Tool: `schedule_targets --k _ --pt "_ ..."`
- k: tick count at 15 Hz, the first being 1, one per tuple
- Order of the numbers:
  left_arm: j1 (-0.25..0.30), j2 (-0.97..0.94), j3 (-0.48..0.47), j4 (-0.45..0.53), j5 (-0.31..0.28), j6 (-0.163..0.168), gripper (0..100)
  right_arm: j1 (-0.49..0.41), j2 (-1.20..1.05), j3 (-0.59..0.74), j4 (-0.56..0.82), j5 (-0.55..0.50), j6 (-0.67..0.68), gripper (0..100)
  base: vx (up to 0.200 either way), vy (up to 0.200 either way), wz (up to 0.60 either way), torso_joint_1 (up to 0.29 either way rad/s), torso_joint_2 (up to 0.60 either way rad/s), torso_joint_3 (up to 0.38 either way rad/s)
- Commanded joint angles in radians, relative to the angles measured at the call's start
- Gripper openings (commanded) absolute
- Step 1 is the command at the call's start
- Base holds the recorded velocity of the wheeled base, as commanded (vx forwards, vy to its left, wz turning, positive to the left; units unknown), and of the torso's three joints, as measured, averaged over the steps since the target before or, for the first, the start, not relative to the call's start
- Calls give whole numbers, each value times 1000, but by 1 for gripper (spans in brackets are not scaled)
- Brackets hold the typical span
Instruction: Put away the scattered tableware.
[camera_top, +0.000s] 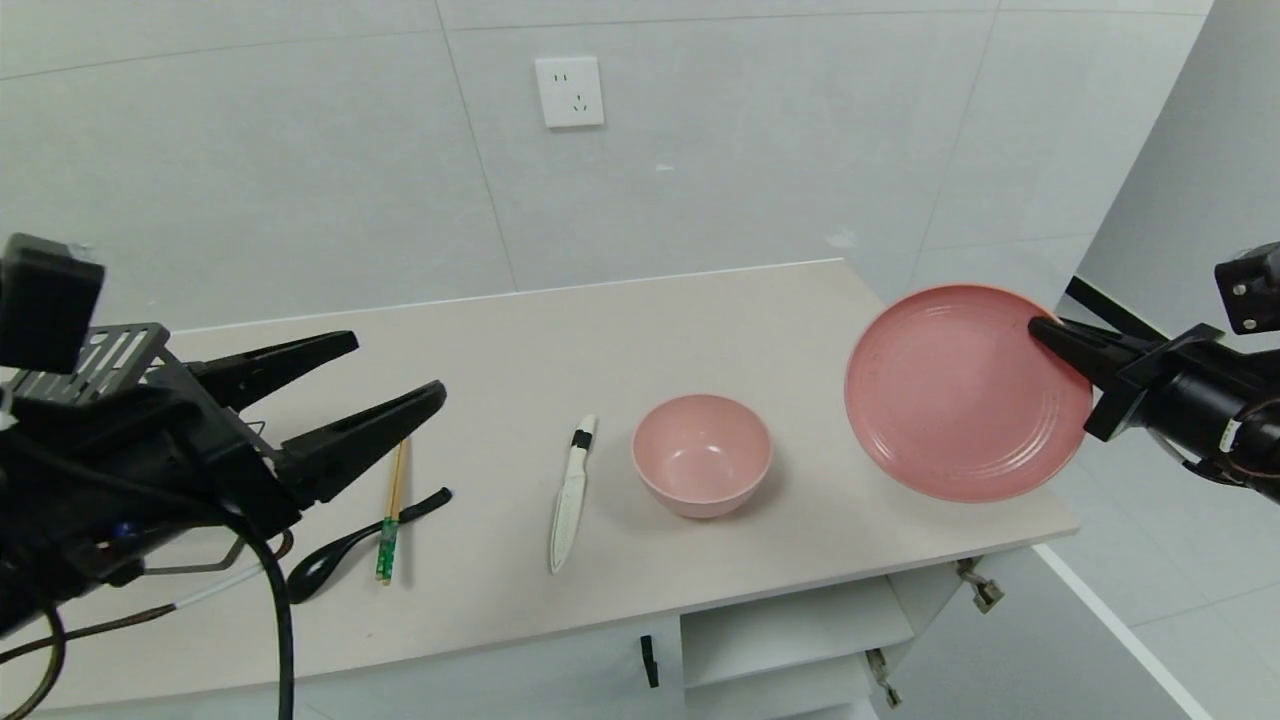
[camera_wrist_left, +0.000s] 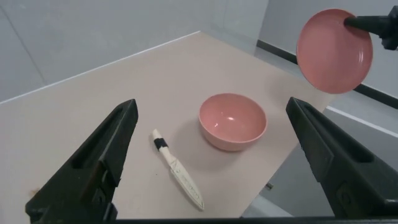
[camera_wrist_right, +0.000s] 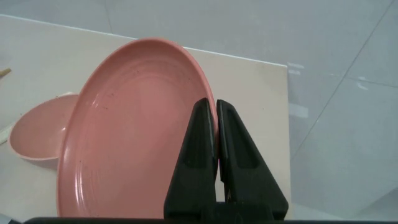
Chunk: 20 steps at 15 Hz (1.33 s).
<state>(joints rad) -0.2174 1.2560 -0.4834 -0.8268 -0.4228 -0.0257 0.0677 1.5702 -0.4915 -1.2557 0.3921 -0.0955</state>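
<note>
1. At the right end of the smooth, pale beige countertop (camera_top: 700, 320), about three o'clock from the bowl (twelve pointing to the wall), the pink plate (camera_top: 950, 400) hangs tilted, clear of the surface. It is round and glossy, faintly speckled, with shallow concentric ridges inside its rim.
2. The right gripper (camera_top: 1040, 330) pinches the plate's rim at the plate's own two o'clock. Its tapered black fingers are pressed nearly together, with only the thin edge between them.
3. The pink bowl (camera_top: 702, 453) stands upright near the counter's middle. It is deep and rounded, with a smooth inside, and has the same glossy finish as the plate.
4. A slim white knife (camera_top: 570, 500) with a black band near its handle lies at nine o'clock just beside the bowl, not touching it. It runs roughly from twelve to six.
5. Farther out at nine o'clock lies a pair of wooden chopsticks (camera_top: 392, 510) with green ends, side by side. A glossy black spoon (camera_top: 345, 550) with a curved handle crosses them.
6. The left gripper (camera_top: 398, 365) hovers over the chopsticks. Its long, pointed black jaws are spread wide, with nothing between them.
7. At twelve o'clock, a square white socket (camera_top: 569, 91) sits on the grey tiled wall.
</note>
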Motion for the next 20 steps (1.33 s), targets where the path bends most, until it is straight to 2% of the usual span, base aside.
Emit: schedule_targets --k 1,4,7,8,11,14,16,20 --pt "-34 108 -43 2 1 -2 100 1 -30 14 -4 1 -1 0 0 0 0 0 0 0" --pt "-56 155 -83 6 12 -3 100 1 -45 39 -10 2 -3 0 0 0 0 0 0 0" --pt "-59 177 -132 97 27 -6 100 4 -44 37 -17 4 -29 0 0 0 0 0 0 0" --pt "-71 214 -165 124 25 -10 100 4 -42 40 -24 4 -33 0 0 0 0 0 0 0" --pt "-102 319 -250 127 32 -13 100 21 -36 54 -30 4 -35 0 0 0 0 0 0 0" --pt "-166 387 -294 127 73 -86 100 27 -32 57 -36 4 -35 0 0 0 0 0 0 0" --pt "-184 438 -304 126 108 -92 100 32 -30 57 -37 4 -35 0 0 0 0 0 0 0" --pt "-200 514 -334 126 127 -88 100 43 -32 59 -40 4 -36 0 0 0 0 0 0 0"
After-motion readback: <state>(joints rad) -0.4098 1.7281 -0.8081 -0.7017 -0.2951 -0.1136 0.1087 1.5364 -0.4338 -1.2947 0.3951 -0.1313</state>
